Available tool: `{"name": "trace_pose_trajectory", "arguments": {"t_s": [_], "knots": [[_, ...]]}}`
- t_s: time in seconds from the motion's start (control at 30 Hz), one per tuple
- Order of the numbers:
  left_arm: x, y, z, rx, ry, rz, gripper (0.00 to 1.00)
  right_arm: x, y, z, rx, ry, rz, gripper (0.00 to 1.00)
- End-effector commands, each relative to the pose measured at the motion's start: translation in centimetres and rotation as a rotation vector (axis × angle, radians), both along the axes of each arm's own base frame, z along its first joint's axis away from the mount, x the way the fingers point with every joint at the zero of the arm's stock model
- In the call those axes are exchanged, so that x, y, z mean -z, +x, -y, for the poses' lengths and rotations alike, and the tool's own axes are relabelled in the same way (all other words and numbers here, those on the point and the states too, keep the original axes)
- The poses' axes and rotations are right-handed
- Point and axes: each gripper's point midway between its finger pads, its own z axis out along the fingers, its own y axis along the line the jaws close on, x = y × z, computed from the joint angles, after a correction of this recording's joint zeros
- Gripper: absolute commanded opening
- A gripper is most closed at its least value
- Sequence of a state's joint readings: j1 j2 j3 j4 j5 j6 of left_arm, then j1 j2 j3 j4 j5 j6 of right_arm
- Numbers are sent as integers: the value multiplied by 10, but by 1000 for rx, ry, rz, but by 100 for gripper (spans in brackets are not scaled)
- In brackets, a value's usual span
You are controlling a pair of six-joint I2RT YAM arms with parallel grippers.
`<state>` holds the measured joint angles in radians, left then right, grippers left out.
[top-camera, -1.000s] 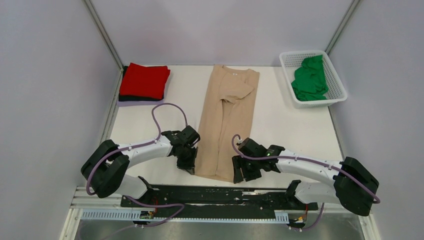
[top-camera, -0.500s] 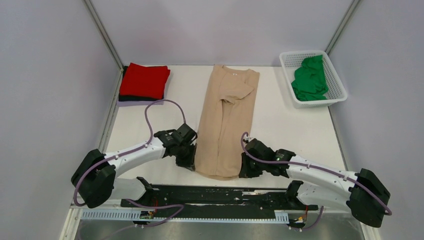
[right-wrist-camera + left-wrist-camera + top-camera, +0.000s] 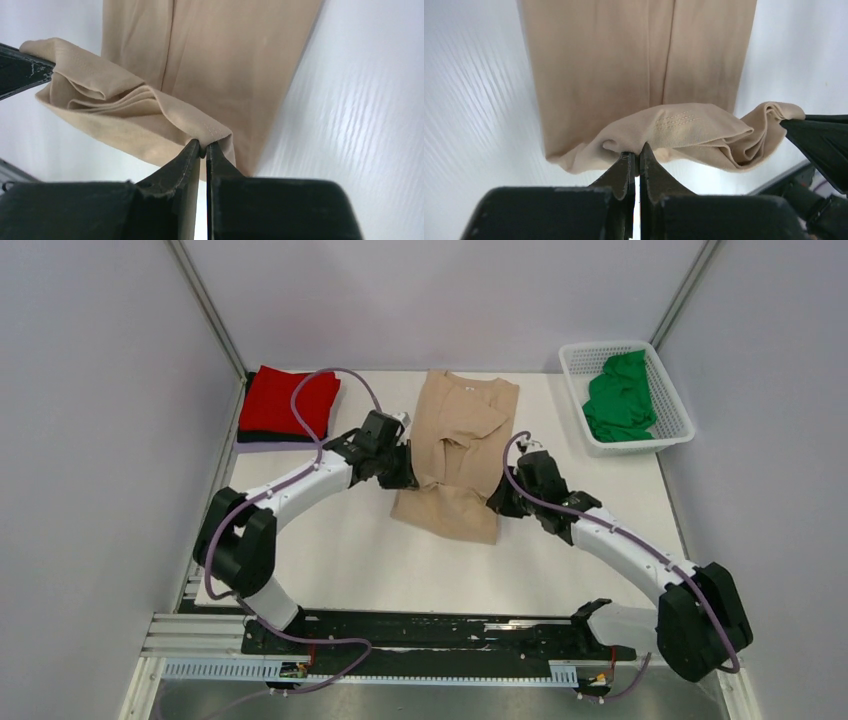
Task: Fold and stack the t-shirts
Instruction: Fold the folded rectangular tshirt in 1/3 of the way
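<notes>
A beige t-shirt lies in a long strip in the middle of the table, its near end lifted and doubled back over itself. My left gripper is shut on the hem's left corner. My right gripper is shut on the hem's right corner. The hem sags in folds between the two grippers above the flat cloth. A folded red t-shirt tops a stack at the back left. A crumpled green t-shirt lies in a white basket.
The red shirt rests on a dark folded one. The basket stands at the back right by the wall. Grey walls close in the left, right and back. A black rail runs along the near edge.
Both grippers closed on the shirt's near hem corners at the near end, lifted them and carried them away from the bases toward the collar, folding the shirt over itself.
</notes>
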<state>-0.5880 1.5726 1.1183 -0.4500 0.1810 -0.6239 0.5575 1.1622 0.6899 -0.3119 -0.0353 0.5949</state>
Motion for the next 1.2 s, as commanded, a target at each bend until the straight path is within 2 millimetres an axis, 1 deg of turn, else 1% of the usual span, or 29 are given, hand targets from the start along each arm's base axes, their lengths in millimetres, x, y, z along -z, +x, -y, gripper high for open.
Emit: {"name": "trace_pose_trajectory", "arguments": {"t_s": [0.0,0.03,0.07,0.1,0.13,0.17,0.2,0.23,0.27,0.3,0.33,0.37,0.4,0.43,0.57,0.63,0.7,0.73,0.77,0.8,0.83,0.87,0.9,0.97,1.03,1.07,1.1,1.13,1.17], "knots": [[-19,55,6,12,-17,113,0,-32,62,2,-5,20,155,9],[-19,68,5,4,-18,115,0,-38,74,3,-1,19,172,9],[-19,72,5,13,-20,116,0,-38,83,5,5,12,179,9],[-18,83,3,8,-16,118,0,-40,92,7,11,8,185,9],[-18,88,2,9,-16,118,0,-39,100,9,18,5,184,9],[-17,98,2,8,-11,121,0,-39,107,11,24,6,184,8],[-18,102,2,10,-12,122,0,-40,113,13,30,8,185,8],[-17,111,3,13,-13,130,0,-40,120,15,35,11,187,8],[-11,114,5,20,-11,118,0,-39,124,17,36,13,186,8],[-17,121,6,25,-16,136,0,-39,129,18,37,16,184,8],[-9,123,6,30,-5,115,0,-38,133,20,39,17,181,9],[-13,130,7,32,-2,131,0,-36,137,22,42,21,176,9],[-5,130,7,34,12,110,0,-33,141,23,43,26,168,9],[-7,136,7,35,16,121,0,-31,143,23,44,31,164,9],[3,146,5,32,25,99,0,-20,151,26,47,36,137,10],[8,150,5,29,25,89,5,-13,155,28,55,34,123,12],[12,155,6,32,17,83,14,-8,162,34,78,18,117,15],[14,161,7,30,14,87,24,-6,167,37,92,11,121,17],[14,163,7,28,8,89,31,-8,175,40,108,8,129,21],[11,171,8,20,-3,99,36,-8,181,43,124,11,126,26],[12,174,9,17,-10,96,51,-10,186,44,130,16,128,35],[3,182,7,1,-26,112,61,-13,190,44,134,18,120,47],[-2,185,6,-2,-36,117,90,-17,191,45,135,17,111,59],[-21,191,-1,-23,-48,148,99,-26,186,42,123,36,119,72],[-31,185,-9,-36,-36,161,100,-32,174,39,100,60,122,92],[-32,182,-12,-37,-28,165,100,-32,166,39,98,70,115,99],[-33,171,-16,-37,-24,160,100,-30,156,39,93,81,105,100],[-34,166,-19,-37,-20,157,100,-30,145,36,78,102,92,100],[-31,152,-24,-37,-12,137,100,-28,133,35,69,118,77,100]]}}
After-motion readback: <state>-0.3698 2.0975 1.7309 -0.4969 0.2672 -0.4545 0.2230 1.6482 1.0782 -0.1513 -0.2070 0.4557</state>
